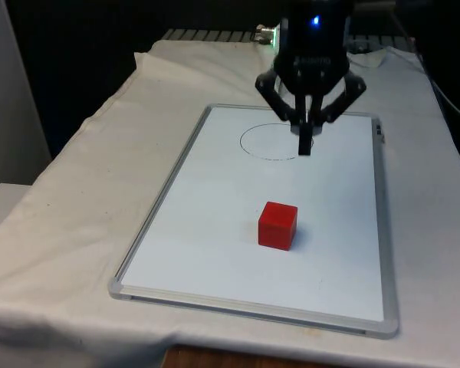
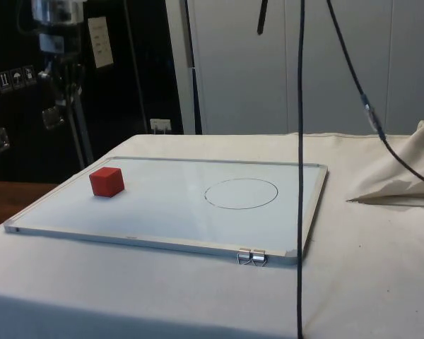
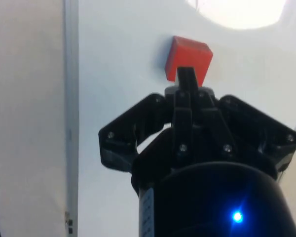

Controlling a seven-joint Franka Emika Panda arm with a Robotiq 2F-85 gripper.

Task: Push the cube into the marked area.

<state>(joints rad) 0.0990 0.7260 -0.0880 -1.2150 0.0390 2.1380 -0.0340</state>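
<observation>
The gripper (image 1: pixel 304 146) hangs over the whiteboard (image 1: pixel 215 253) with its two fingers pressed together into a single narrow tip, pinching nothing; in the front view that tip sits over the edge of the drawn circle (image 1: pixel 278 142). The red cube (image 1: pixel 277 225) stands on the board nearer the front camera than the circle, well apart from the tip, on bare board outside the circle. The gripper is on the right side for a push: circle, cube and tip lie roughly in one line, with the tip at the end farthest from the robot. In my judgement, the tip must come down behind its near-camera face before driving it back toward the circle.
</observation>
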